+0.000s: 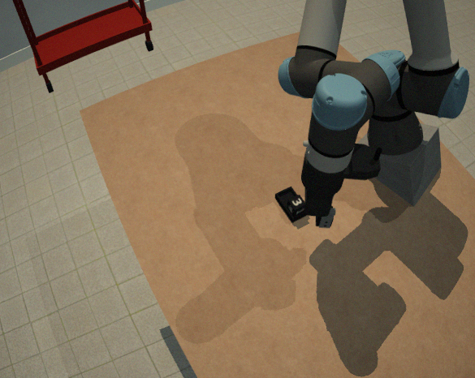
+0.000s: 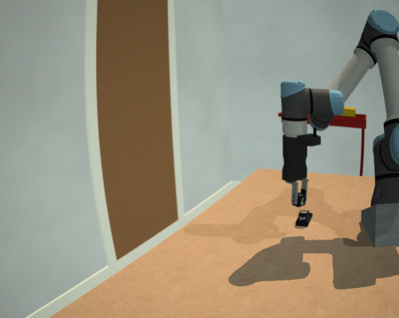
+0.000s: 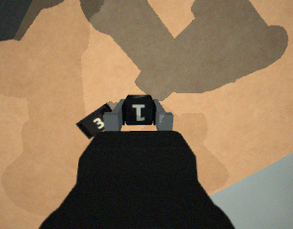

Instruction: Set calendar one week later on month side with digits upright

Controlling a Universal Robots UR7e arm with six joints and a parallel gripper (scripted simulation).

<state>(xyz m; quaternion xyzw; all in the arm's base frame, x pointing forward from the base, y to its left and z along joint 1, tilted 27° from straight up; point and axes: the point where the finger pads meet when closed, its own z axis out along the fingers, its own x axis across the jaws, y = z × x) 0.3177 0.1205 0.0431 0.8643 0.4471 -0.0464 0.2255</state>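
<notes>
My gripper (image 1: 325, 220) (image 2: 299, 199) (image 3: 139, 107) points straight down and is shut on a black calendar cube (image 3: 138, 110) (image 2: 301, 198). It holds the cube in the air a little above the table. The cube's top shows the digit 1 in the wrist view. The black tray (image 1: 282, 195) (image 2: 301, 223) (image 3: 86, 125) lies flat on the table just below and beside the gripper. A second black cube (image 1: 297, 202) (image 3: 98, 123) stands in the tray with a 3 on top. The tray's other slot is empty.
The arm's grey base block (image 1: 417, 166) (image 2: 385, 224) stands on the brown table to the right of the tray. A red trolley (image 1: 87, 36) (image 2: 350, 120) stands on the tiled floor far off. The arm casts large shadows on the table.
</notes>
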